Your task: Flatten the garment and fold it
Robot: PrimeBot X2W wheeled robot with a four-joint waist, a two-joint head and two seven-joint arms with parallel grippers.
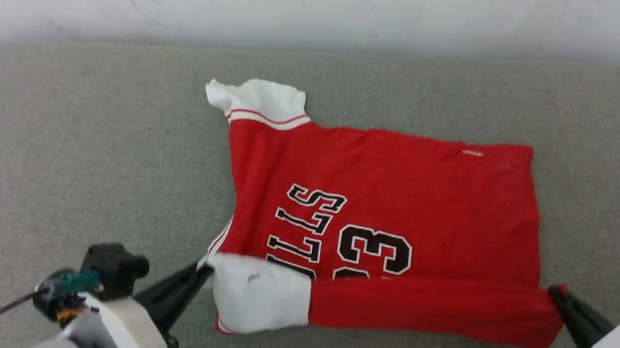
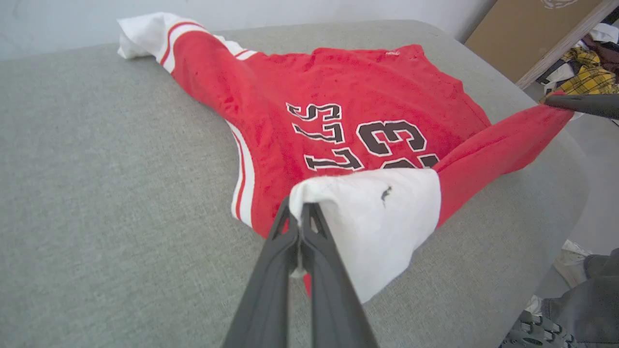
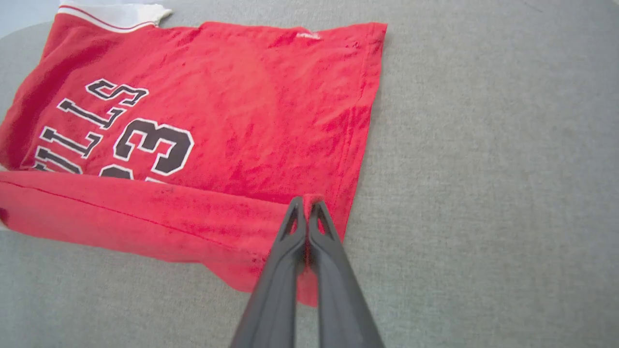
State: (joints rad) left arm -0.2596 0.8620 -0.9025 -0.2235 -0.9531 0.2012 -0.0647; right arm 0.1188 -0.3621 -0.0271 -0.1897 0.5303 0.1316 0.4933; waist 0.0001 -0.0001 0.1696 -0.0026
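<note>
On the grey padded surface (image 1: pixel 88 145) the garment (image 1: pixel 388 194) is laid out with its shoulders toward the robot's left and its hem toward the right, the red body spread mostly flat. Black, white-outlined letters (image 1: pixel 308 220) and the number 3 (image 1: pixel 374 248) are seen on its upper face. They are partly covered by the near edge, which is lifted and turned over toward the middle as a long red band. One white sleeve (image 1: pixel 257 99) is left crumpled at the far left corner; the other white sleeve (image 1: pixel 259 298) is carried at the left end of the lifted band. That sleeve's corner is pinched by the left gripper (image 1: pixel 207 267) — its fingers are pressed together on the white cloth. The near hem corner is clamped likewise by the right gripper (image 1: pixel 555 292), its fingers closed on red fabric, and the band is held stretched between the two. Beyond the surface a pale wall (image 1: pixel 304 6) is seen, and past its right end — in the left wrist view — a brown board (image 2: pixel 512 34) and a heap of clothes (image 2: pixel 592 72).
</note>
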